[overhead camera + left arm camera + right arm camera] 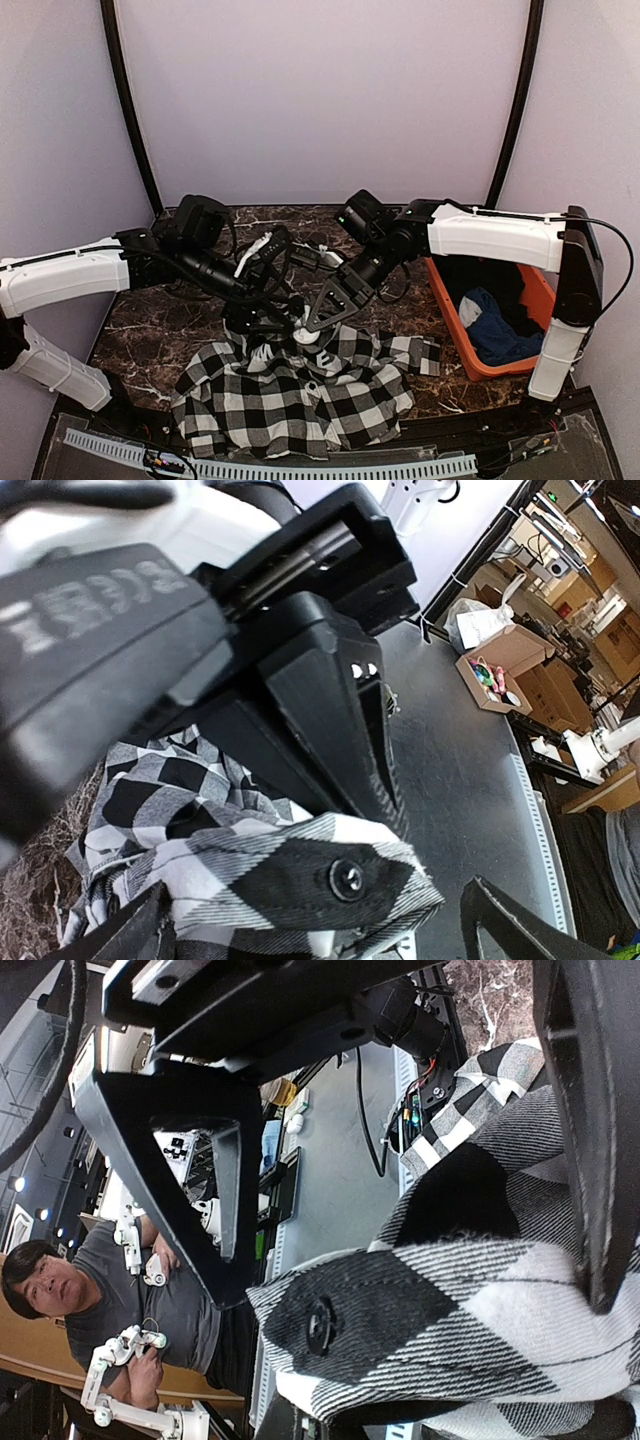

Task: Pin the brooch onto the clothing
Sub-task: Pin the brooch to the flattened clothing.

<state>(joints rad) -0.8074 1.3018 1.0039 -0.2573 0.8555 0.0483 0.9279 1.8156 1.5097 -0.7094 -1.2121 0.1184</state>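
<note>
The black-and-white checked shirt [300,400] lies crumpled at the table's near middle, with one edge raised between the two grippers. In the left wrist view a checked flap [270,870] carries a small round dark stud [347,878]; it also shows in the right wrist view [320,1325]. I cannot tell whether the stud is the brooch or a shirt button. My left gripper [268,322] [320,920] is open, its fingers wide apart around the flap. My right gripper [325,305] [415,1295] is nearly closed, holding the fabric.
An orange basket [450,310] at the right holds a plain dark blue garment [500,330]. The brown marble tabletop [150,320] shows to the left of the shirt. Cables [320,255] lie behind the grippers. A white slotted rail [300,468] runs along the near edge.
</note>
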